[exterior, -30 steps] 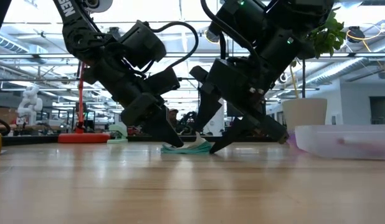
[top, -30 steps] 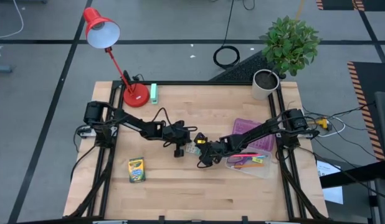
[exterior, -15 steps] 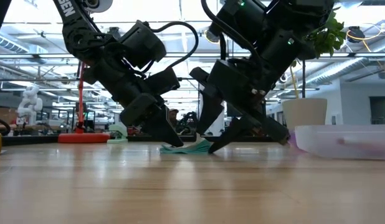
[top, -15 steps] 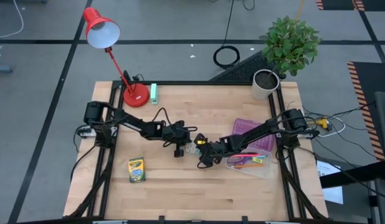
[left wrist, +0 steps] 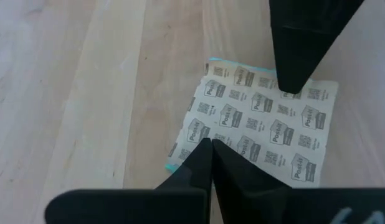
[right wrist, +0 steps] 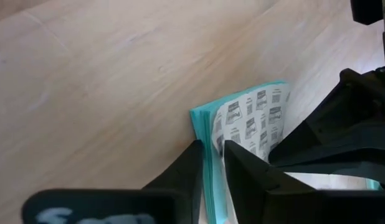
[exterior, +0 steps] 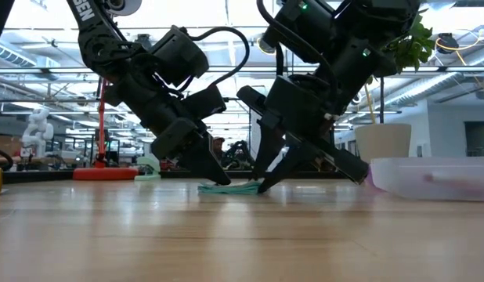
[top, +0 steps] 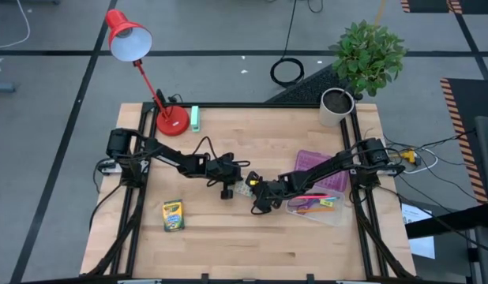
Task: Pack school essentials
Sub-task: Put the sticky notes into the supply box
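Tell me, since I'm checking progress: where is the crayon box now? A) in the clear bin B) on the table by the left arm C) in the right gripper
B: the crayon box lies on the bare table, away from both grippers.

Wooden table (top: 252, 244), dark frame. Red lamp (top: 133, 47) at far left corner, base on table; mint block (top: 195, 118) just beside base. Potted plant (top: 362, 63) at far right corner. Crayon box (top: 173, 215) near left, alone. Left gripper (top: 232, 186) and right gripper (top: 257, 192) meet mid-table over pale pack (top: 244, 188). Clear case (top: 319, 193) at right, purple tray and coloured pencils inside.
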Action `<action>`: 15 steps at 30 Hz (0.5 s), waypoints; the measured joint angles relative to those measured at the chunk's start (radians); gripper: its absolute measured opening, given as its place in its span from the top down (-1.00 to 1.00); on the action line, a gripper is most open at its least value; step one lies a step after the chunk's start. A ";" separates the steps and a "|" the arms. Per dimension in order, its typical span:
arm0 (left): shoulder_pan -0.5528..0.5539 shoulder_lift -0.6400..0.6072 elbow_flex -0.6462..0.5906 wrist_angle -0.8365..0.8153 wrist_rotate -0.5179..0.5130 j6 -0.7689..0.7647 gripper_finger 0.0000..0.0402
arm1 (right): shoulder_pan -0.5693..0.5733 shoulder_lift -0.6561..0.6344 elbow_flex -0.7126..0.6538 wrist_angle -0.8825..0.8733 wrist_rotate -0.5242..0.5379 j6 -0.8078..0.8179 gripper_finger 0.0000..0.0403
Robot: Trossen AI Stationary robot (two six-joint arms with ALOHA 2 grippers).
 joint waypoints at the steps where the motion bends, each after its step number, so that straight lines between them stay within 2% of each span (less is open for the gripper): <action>1: 0.000 0.000 0.000 0.000 0.000 0.000 0.93 | 0.001 0.000 0.000 0.000 0.000 0.000 0.74; 7: 0.001 0.000 0.000 0.001 -0.003 0.002 0.98 | 0.007 0.000 0.000 0.000 0.001 0.002 0.87; 11: 0.001 0.000 0.000 0.005 -0.008 0.001 0.92 | 0.008 -0.001 0.000 -0.005 0.001 0.004 0.97; 15: 0.001 0.001 0.000 0.011 -0.011 -0.009 0.90 | 0.012 -0.001 0.000 -0.006 0.002 0.004 0.99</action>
